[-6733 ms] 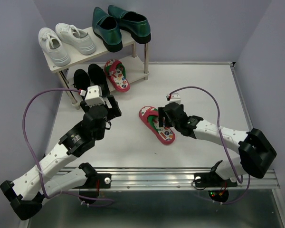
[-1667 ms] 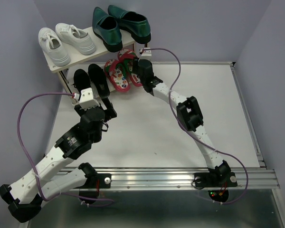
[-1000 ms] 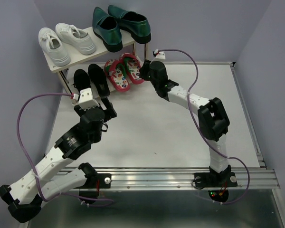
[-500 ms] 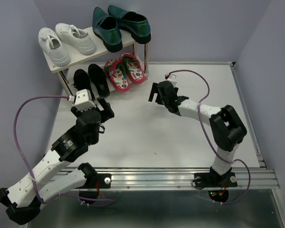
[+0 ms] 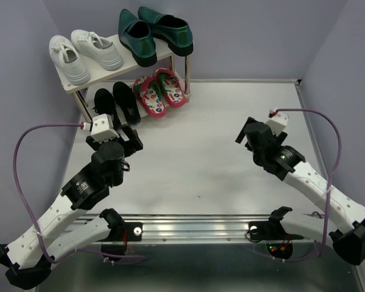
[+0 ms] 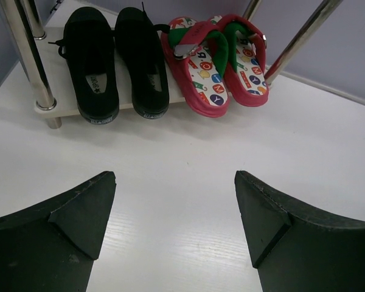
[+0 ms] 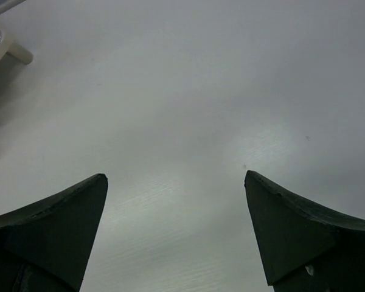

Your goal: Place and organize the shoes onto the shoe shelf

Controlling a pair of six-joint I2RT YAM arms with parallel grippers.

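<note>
The shoe shelf stands at the back left. Dark-green loafers sit on its top board. On the lower board lie the black lace-up shoes and, to their right, both red flip-flops. The left wrist view shows the black shoes and the flip-flops side by side. My left gripper is open and empty, just in front of the shelf; in its wrist view it is over bare table. My right gripper is open and empty, at mid-right, far from the shelf; its wrist view shows table and a corner of the shelf.
White lace-up sneakers sit on the left of the top board. Metal shelf legs stand at the lower board's corners. Purple walls close in the back and sides. A metal rail runs along the near edge.
My right gripper carried the second red flip-flop to the lower board beside its mate, let it go, and has pulled back to the mid-right. My left gripper has shifted slightly left.
</note>
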